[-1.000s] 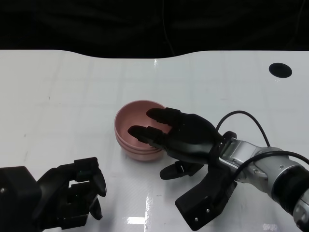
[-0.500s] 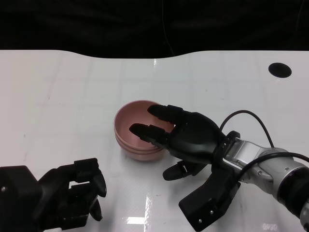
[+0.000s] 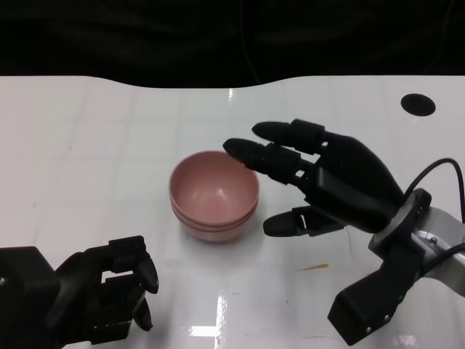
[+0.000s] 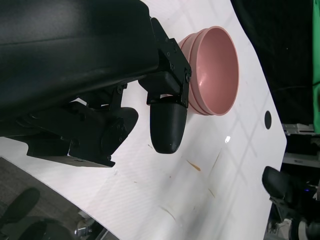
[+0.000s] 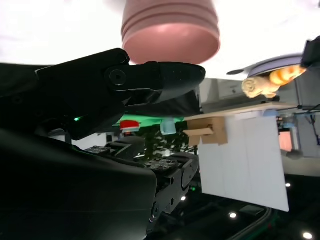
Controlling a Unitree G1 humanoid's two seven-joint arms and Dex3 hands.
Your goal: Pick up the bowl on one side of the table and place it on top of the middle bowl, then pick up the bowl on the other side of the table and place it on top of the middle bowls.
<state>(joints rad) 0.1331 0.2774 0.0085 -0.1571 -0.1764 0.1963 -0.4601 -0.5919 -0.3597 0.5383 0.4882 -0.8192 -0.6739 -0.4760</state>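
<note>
Pink bowls [image 3: 214,195] nested, ribbed rims, seemingly three; right hand [image 3: 327,182] spread, empty; left hand [image 3: 109,294] curled.

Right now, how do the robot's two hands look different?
The right hand is lifted above the table beside the pink bowls, while the left hand sits low at the near edge, farther from them. The right hand's fingers are stretched out and spread; the left hand's are curled in. Both are black and hold nothing.
</note>
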